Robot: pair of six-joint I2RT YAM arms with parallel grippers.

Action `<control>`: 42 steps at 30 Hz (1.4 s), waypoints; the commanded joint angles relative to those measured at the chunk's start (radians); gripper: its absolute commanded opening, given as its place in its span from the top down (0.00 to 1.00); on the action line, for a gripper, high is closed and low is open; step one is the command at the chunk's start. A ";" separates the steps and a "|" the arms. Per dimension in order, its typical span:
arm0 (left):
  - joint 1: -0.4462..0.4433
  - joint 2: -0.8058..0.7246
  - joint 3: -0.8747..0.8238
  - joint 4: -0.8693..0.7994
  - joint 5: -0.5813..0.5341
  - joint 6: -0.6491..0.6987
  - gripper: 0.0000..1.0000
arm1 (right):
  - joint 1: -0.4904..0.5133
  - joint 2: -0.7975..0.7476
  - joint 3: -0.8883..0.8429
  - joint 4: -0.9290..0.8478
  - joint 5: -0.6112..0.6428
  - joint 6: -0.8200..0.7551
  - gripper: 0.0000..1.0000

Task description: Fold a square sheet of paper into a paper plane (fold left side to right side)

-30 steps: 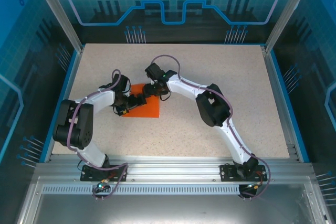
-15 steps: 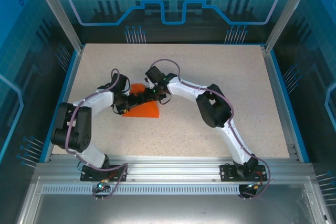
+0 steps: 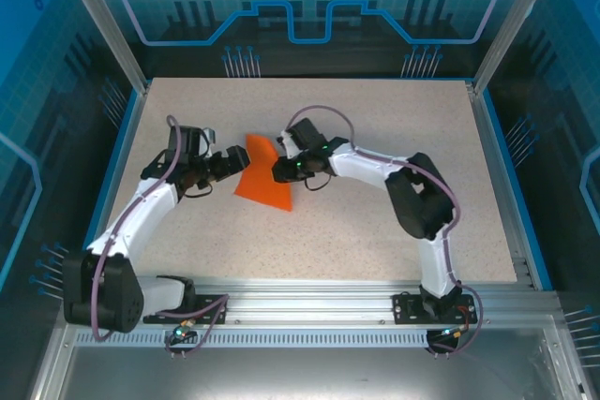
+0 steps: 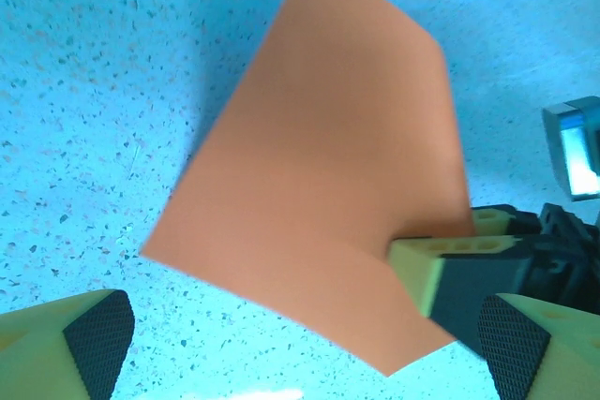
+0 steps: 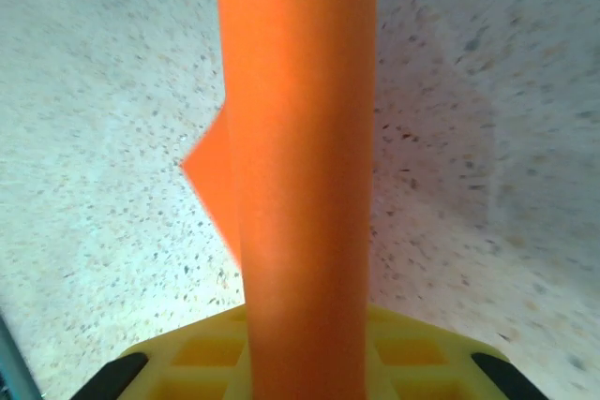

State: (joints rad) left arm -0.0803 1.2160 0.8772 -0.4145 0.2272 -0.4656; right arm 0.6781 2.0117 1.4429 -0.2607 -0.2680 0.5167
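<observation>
Left arm has lifted up since a second ago, so the left claw [image 3: 230, 164] isn't over the paper anymore. It sits just left of the thin orange-red square sheet of paper [image 3: 262, 175] with its jaws spread wide and nothing between them. The sheet has also changed from lying flat to being partly raised off the speckled beige surface [image 3: 375, 138].

From the left wrist camera the sheet [image 4: 319, 185] tilts up and throws a shadow on the surface to its left. Can't tell whether its lower left corner actually touches down.

On the sheet's right edge, the right claw [image 3: 279, 171] is clamped onto the paper, and its yellow fingers [image 4: 441, 264] pinch that edge. In the right wrist view the sheet [image 5: 300, 185] rises almost edge-on straight out of the claw, with one corner poking out to the left.
</observation>
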 commanded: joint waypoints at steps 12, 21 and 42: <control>0.006 -0.137 -0.028 0.252 0.389 0.065 0.02 | -0.326 -0.469 -0.275 0.062 -0.472 -0.245 0.79; -0.024 -0.081 0.045 0.370 0.607 0.100 0.01 | -0.359 -0.640 -0.243 -0.131 -0.714 -0.427 0.79; -0.150 -0.046 0.115 0.399 0.791 0.179 0.22 | -0.345 -0.684 -0.213 -0.186 -0.862 -0.455 0.78</control>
State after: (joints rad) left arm -0.2192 1.1801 0.9634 -0.0425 0.9508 -0.3241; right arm 0.3271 1.3331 1.2026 -0.4194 -1.1110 0.0765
